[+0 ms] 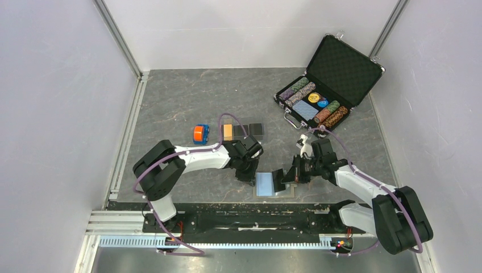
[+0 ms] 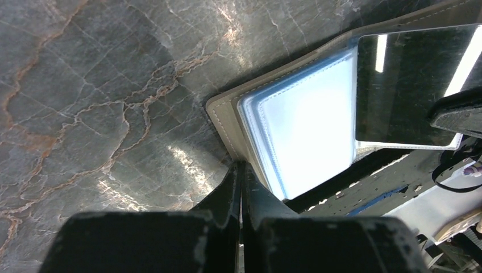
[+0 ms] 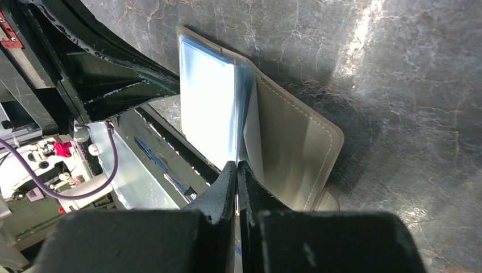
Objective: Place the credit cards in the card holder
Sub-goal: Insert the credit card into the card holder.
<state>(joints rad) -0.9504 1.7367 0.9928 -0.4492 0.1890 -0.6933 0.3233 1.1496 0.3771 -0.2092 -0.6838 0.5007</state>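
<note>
The holder point(image 1: 265, 183) lies open on the table point(image 1: 187, 102) close to the near edge, between the two arms, with its pale sleeves point(image 2: 307, 125) facing up. Your right claw point(image 1: 282, 177) is clamped on a black card point(image 2: 409, 85), which hangs over the holder's right side. Your left claw point(image 1: 250, 172) is closed on nothing, and its tip sits right at the holder's left rim.

The card looks thin, stiff, light and glossy, so it is likely to slip. Grip it by a short edge and leave most of its length free to slide in. The holder is soft and light, and its sleeves are floppy clear film. It will probably skid or fold when pushed, so pin its cover down rather than pinching it.

The left wrist view shows the card's full face and how it overlaps the sleeves. The right wrist view shows only a thin edge running into the fingers point(image 3: 219, 187), but it does reveal the sleeves fanned apart. Only the top view shows the orange card point(image 1: 227, 131) and the dark cards point(image 1: 257, 128) waiting farther back.
</note>
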